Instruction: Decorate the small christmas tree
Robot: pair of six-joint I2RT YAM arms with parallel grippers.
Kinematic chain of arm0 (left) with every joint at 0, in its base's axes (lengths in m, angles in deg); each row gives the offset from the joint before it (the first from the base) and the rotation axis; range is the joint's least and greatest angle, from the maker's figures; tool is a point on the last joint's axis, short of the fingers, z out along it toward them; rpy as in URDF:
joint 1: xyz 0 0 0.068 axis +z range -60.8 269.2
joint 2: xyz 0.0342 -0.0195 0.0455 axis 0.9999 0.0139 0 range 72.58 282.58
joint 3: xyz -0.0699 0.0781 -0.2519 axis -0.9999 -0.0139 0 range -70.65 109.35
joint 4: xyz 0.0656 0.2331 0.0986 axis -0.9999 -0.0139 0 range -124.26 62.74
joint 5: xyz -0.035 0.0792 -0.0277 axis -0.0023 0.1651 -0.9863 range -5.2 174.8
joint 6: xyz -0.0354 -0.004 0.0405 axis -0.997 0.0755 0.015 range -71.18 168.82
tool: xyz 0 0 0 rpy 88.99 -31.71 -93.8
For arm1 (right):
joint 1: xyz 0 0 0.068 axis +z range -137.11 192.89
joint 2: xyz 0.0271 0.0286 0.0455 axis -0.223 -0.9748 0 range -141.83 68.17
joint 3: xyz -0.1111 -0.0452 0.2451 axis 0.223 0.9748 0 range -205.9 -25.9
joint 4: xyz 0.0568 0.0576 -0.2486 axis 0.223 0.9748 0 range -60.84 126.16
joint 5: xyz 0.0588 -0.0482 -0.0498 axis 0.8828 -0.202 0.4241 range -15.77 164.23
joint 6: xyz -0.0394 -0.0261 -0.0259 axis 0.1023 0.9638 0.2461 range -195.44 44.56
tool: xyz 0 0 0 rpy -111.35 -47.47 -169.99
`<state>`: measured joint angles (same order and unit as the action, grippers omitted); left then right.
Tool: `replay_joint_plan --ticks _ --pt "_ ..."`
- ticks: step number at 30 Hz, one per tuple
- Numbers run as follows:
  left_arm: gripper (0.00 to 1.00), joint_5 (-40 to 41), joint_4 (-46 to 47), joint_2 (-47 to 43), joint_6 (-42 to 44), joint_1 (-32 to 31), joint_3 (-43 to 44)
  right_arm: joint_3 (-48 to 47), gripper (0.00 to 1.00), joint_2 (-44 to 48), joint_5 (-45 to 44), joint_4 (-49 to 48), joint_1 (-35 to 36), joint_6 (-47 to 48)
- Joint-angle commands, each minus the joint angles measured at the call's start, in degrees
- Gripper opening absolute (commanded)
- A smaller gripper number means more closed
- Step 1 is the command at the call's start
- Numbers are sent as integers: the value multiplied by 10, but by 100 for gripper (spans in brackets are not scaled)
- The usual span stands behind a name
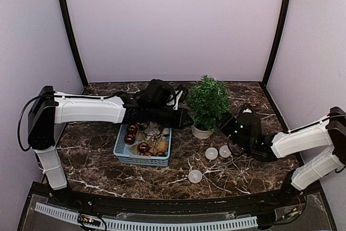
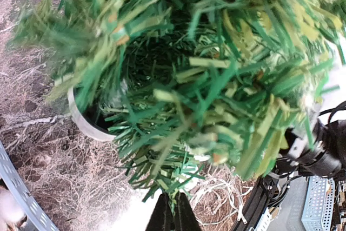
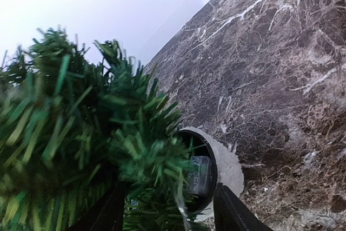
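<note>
The left hand [image 2: 173, 213] is shut, its fingertips together just under the foliage of the tree [image 1: 208, 100]; the tip of a branch is held in it. The right hand [image 3: 168, 198] is open, its fingers apart on either side of the low branches beside the white pot [image 3: 227, 162]. The tree stands upright mid-worktop [image 1: 243, 171], between the two hands and just right of the blue basket [image 1: 141, 160]. Three pale balls [image 1: 211, 153] lie in front of it.
</note>
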<state>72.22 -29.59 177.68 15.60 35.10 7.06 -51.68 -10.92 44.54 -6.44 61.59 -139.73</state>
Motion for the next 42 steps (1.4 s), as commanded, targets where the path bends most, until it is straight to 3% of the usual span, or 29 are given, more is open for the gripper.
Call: replay_joint_plan --ticks 1,17,26,31,35,39,42 --pt "0 2 -1 -33 10 3 -12 14 63 51 -19 36 3 5" --pt "0 7 -5 -34 18 8 -12 23 87 229 -10 238 -37 49" --pt "0 5 -12 -35 26 9 -9 14 90 375 110 413 -111 126" --pt "0 5 -13 -35 31 10 -9 54 85 438 208 422 -112 147" --pt "13 16 -20 -38 37 10 -7 107 78 486 258 392 -109 127" --pt "32 26 -27 -49 43 10 -10 144 73 536 246 402 -105 104" --pt "40 38 -30 -67 48 10 -18 152 69 557 237 427 -103 98"
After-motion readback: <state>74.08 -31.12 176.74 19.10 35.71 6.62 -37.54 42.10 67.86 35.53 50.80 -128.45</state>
